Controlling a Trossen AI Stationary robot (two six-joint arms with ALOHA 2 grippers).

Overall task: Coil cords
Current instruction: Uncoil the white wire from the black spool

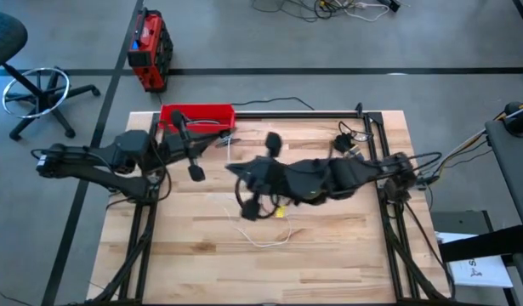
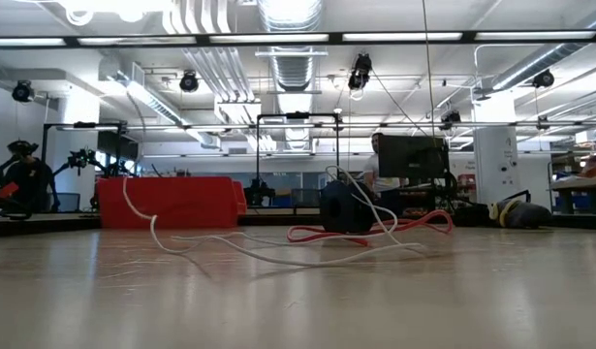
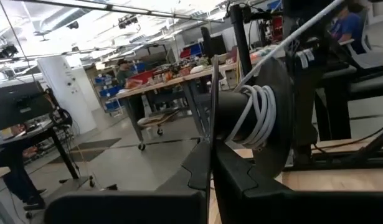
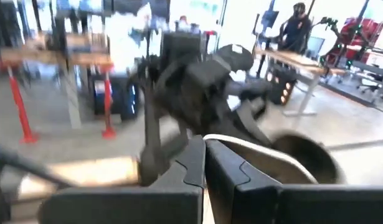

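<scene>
At the lower centre of the high view, loose white cord (image 1: 265, 240) trails across the bench (image 1: 329, 255) below the right gripper (image 1: 252, 206), which pinches a stretch of that cord, as its wrist view shows. Above it, mid-frame, the left gripper (image 1: 196, 172) is pressed onto the spool, white turns (image 3: 256, 118) wound round the hub. The red cord (image 2: 375, 231) lies loose behind. Judged from here, slack could snag the red cord or slide off the hub if tension drops.

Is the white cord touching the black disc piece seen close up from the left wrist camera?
Touching. The left wrist view shows the white cord wound in several turns around the hub, lying right against the black disc.
</scene>
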